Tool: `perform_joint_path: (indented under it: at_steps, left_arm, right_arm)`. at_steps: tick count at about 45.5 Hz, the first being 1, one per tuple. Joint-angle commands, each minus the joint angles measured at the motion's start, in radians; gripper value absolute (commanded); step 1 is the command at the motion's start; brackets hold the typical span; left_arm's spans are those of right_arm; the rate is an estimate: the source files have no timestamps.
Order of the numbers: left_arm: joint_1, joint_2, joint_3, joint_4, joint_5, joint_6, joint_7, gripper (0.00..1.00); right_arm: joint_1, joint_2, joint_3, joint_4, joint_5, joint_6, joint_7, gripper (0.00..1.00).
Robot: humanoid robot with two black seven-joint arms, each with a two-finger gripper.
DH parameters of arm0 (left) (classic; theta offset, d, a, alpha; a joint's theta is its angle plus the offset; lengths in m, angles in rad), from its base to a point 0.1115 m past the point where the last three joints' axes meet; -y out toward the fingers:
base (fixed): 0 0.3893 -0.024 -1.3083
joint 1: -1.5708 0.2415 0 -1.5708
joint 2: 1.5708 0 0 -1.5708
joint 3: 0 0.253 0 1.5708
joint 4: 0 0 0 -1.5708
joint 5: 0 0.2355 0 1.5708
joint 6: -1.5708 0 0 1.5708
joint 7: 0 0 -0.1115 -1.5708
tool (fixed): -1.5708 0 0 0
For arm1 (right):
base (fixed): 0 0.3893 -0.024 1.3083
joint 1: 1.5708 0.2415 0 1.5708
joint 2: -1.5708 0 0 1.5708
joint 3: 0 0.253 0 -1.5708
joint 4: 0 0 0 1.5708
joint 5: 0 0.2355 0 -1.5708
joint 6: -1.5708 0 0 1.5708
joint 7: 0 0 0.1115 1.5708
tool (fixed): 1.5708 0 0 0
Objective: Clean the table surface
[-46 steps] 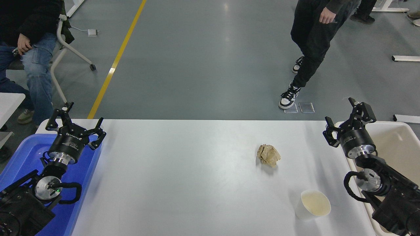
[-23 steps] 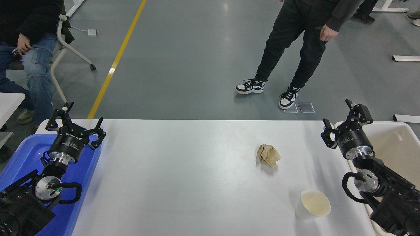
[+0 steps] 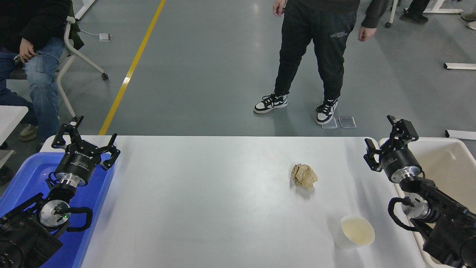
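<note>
Tabletop: one white matte tabletop [image 3: 208, 208], spanning the space between the two end effectors and carrying two loose items.
Paper: one crumpled brown paper ball [image 3: 304, 176], resting on the tabletop to the left of the right end effector and a little nearer the camera, well apart from it.
Cup: one white paper cup [image 3: 353, 233], upright with its mouth showing, on the tabletop nearer the camera than the paper ball and down-left of the right end effector, apart from both.
Bins: two; one blue plastic bin [image 3: 26, 175] at the tabletop's left end, under the left end effector, and one beige plastic bin [image 3: 452, 163] at the right end, just to the right of the right end effector.
Left end effector [image 3: 84, 141]: parked at the lower left over the blue bin's far corner, fingers spread wide, holding nothing and touching nothing.
Right end effector [image 3: 385, 138]: raised over the tabletop's right edge beside the beige bin's rim, fingers spread wide, empty, clear of paper ball and cup.
People: one standing person [image 3: 316, 44] on the grey floor beyond the far edge, one seated person [image 3: 33, 48] at upper left, beyond the left end effector, and legs and shoes partly seen at the top right.
</note>
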Motion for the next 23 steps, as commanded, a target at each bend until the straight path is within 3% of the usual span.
perform_joint_path:
  at_steps: [1, 9, 16, 23]
  left_arm:
    - [0.000, 0.000, 0.000, 0.000, 0.000, -0.001, -0.001, 1.00]
    - [0.000, 0.000, 0.000, 0.000, 0.000, -0.001, -0.001, 1.00]
    - [0.000, 0.000, 0.000, 0.000, 0.000, -0.001, -0.001, 1.00]
    - [0.000, 0.000, 0.000, 0.000, 0.000, -0.001, -0.001, 1.00]
  right_arm:
    - [0.009, -0.132, -0.105, 0.175, -0.063, -0.036, -0.098, 1.00]
    - [0.075, -0.223, -0.265, 0.278, -0.248, -0.044, -0.134, 1.00]
    - [0.089, -0.317, -0.274, 0.408, -0.271, -0.039, -0.254, 1.00]
    - [0.107, -0.379, -0.277, 0.531, -0.369, -0.036, -0.299, 1.00]
